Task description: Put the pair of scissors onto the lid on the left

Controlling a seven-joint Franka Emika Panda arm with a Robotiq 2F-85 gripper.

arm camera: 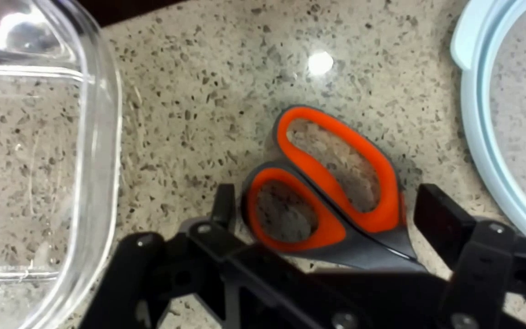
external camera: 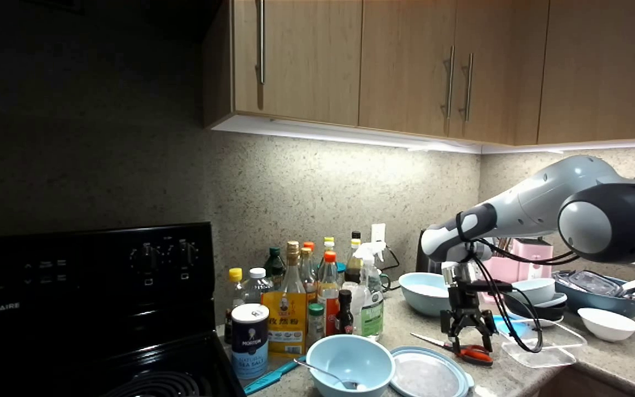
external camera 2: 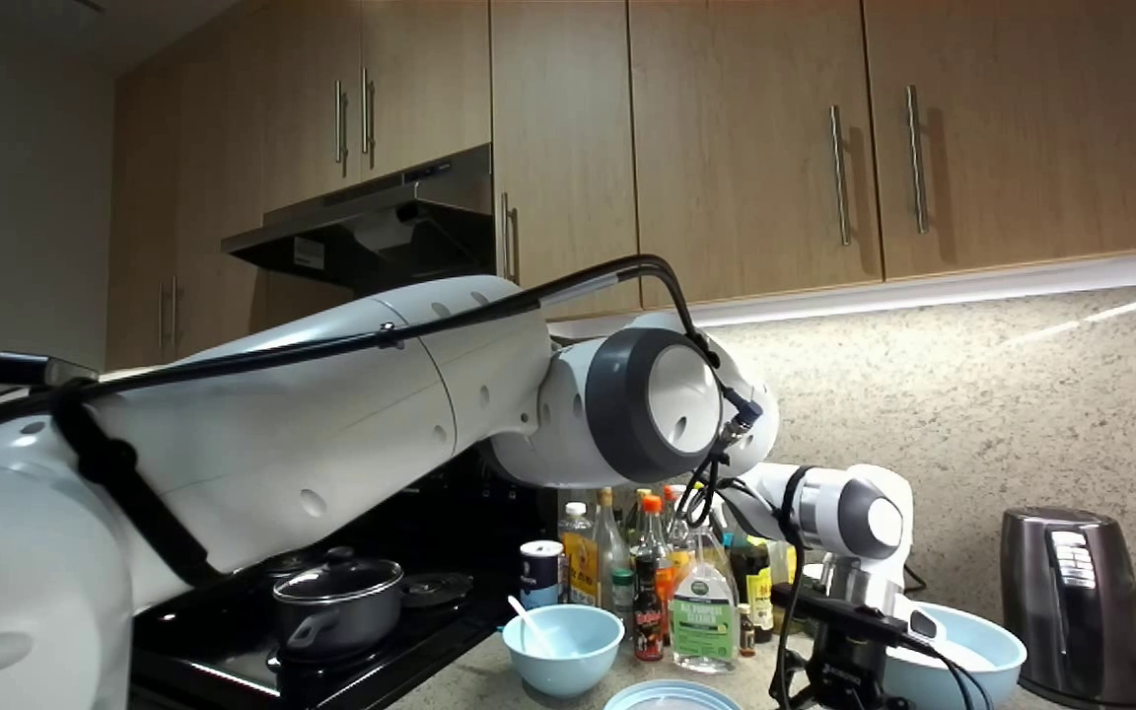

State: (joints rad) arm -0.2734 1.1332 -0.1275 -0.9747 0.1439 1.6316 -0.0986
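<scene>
The pair of scissors (arm camera: 334,192) is laid flat on the speckled counter (arm camera: 190,91), and in an exterior view its orange handles are turned to the near right and its blades to the far left. It is placed between the lid (external camera: 428,375), on the left, and a clear plastic box (external camera: 541,357), on the right. The gripper (arm camera: 329,208) is pointed down, low over the handles. Its black fingers (arm camera: 441,221) are spread wide, one on each side of the handles, and the scissors are loose between them. Whether the handles are touched by the fingers cannot be told. The lid is edged in pale blue, and its middle is flat and pale. A small pale blue bowl (external camera: 331,347) is set just left of the lid, and a spoon (external camera: 323,371) is rested in it. A salt can (external camera: 249,347), a spray bottle (external camera: 371,314) and many sauce bottles (external camera: 328,292) are lined up to the left and far side of that bowl. A bigger pale blue bowl (external camera: 422,300) is set on the far side of the counter, and in an exterior view a dark kettle (external camera 2: 1076,602) is seen to its right. A white bowl (external camera: 607,325) is placed on the right, past the box. On the left, a covered pot (external camera 2: 336,616) is set on the black stove (external camera: 91,292).
</scene>
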